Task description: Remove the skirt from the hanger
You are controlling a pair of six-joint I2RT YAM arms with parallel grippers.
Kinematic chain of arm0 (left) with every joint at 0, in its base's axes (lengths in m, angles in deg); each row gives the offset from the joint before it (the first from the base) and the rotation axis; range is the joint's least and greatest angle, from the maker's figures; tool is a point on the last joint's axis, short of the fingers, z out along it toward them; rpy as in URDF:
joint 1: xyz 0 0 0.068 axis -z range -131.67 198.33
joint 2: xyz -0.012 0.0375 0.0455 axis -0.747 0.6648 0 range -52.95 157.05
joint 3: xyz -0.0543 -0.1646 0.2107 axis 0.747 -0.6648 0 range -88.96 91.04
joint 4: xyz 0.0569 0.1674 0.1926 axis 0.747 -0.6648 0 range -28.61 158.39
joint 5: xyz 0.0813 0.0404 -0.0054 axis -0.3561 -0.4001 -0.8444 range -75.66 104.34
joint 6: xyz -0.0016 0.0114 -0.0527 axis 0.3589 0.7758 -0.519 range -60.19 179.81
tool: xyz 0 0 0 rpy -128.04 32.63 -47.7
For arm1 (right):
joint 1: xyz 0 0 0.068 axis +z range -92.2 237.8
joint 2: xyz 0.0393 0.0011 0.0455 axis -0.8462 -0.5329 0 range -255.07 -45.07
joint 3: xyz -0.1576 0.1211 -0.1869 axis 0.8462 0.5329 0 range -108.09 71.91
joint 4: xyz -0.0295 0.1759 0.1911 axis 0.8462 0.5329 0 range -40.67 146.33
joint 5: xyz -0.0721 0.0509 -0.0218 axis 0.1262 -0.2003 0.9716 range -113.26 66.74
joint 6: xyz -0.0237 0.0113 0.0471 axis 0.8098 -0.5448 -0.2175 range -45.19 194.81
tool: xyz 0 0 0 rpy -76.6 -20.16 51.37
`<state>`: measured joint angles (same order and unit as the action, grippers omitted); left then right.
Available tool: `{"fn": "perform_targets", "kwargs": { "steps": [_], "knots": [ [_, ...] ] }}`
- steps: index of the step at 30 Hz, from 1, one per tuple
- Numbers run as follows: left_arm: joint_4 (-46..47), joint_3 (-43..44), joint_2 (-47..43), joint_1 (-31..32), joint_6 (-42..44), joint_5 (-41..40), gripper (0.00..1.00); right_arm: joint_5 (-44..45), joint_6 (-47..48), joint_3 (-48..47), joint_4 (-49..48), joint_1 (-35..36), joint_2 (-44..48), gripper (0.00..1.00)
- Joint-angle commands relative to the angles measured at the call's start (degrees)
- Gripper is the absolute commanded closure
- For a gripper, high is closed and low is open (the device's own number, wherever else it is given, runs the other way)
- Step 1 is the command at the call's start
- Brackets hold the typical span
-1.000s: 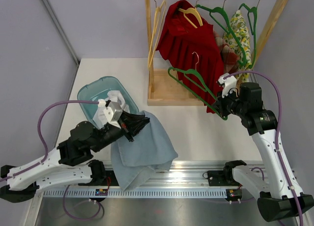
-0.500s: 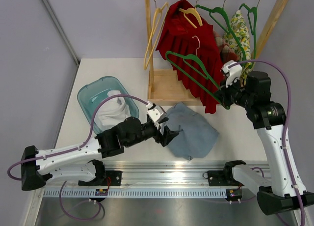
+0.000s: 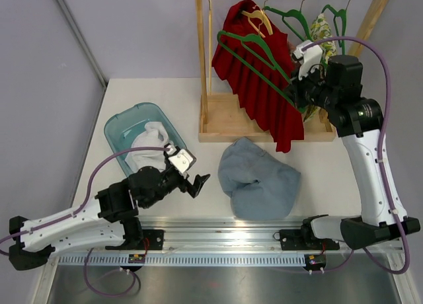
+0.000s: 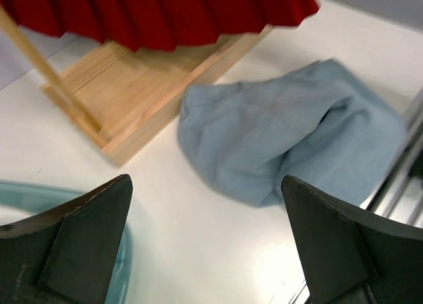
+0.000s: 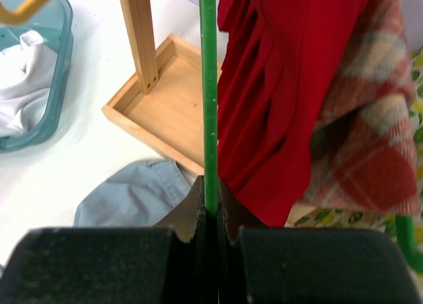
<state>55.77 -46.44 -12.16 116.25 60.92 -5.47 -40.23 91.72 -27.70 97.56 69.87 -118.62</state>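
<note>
Left gripper (image 3: 196,184) (image 4: 208,241): jaws wide apart, nothing between them, pulled back toward the tub (image 3: 122,127). A second ago it had the skirt bunched over the tub's edge. Half a second ago it was out mid-table setting it down. Now it has let go and backed off.

Skirt (image 3: 258,180) (image 4: 291,142): crumpled blue heap flat on the table (image 3: 158,96), just in front of the rack (image 3: 204,86) base, near the front rail. It touches neither gripper and sits well apart from the hanger.

Right gripper (image 3: 295,91) (image 5: 210,203): clamped on the bare green hanger (image 3: 254,53) (image 5: 209,86), rod pinched between the fingertips in the wrist view. I have lifted it: a second ago it hung low by the rack base, now it's up against the red dress (image 3: 261,86), near the top bar. No cloth on it.

Judgement: skirt and hanger are separated, so the task itself looks done. What's left, if anything, is hooking the empty hanger back on the bar. Its hook is close to other hangers and the dress there and could snag.
</note>
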Motion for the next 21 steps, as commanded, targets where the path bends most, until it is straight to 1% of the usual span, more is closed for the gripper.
{"fn": "perform_targets", "kwargs": {
  "steps": [1,2,5,8,13,16,19,21],
  "knots": [
    [-6.4,-3.9,-3.8,0.0,1.4,-7.0,0.01,7.9,-0.9,-5.8,-3.8,4.3,-3.1,1.0],
    [-6.3,-4.8,-6.1,0.0,0.7,-7.4,0.01,10.4,-1.8,-7.7,-4.2,4.9,-4.9,1.0],
    [-4.7,-7.0,-9.1,0.1,-0.2,-7.3,0.01,14.5,-3.5,-11.6,-5.9,7.0,-8.7,1.0],
    [-4.7,-7.2,-9.9,0.2,-0.7,-8.0,0.01,16.3,-4.6,-15.9,-7.1,8.1,-12.2,1.0],
    [-4.3,-7.3,-9.5,0.1,-0.8,-8.5,0.01,16.6,-5.7,-24.9,-6.5,8.8,-18.8,1.0],
    [-3.4,-7.8,-9.3,0.1,-0.8,-8.7,0.01,16.1,-6.2,-28.3,-5.4,9.3,-22.8,1.0],
    [-1.5,-9.2,-9.2,0.1,-0.8,-8.3,0.01,15.4,-6.4,-29.1,-5.2,9.7,-25.7,1.0],
    [-0.2,-10.3,-9.2,0.2,-2.7,-7.9,0.01,15.0,-6.4,-29.1,-5.1,10.2,-26.9,1.0]
  ]
}}
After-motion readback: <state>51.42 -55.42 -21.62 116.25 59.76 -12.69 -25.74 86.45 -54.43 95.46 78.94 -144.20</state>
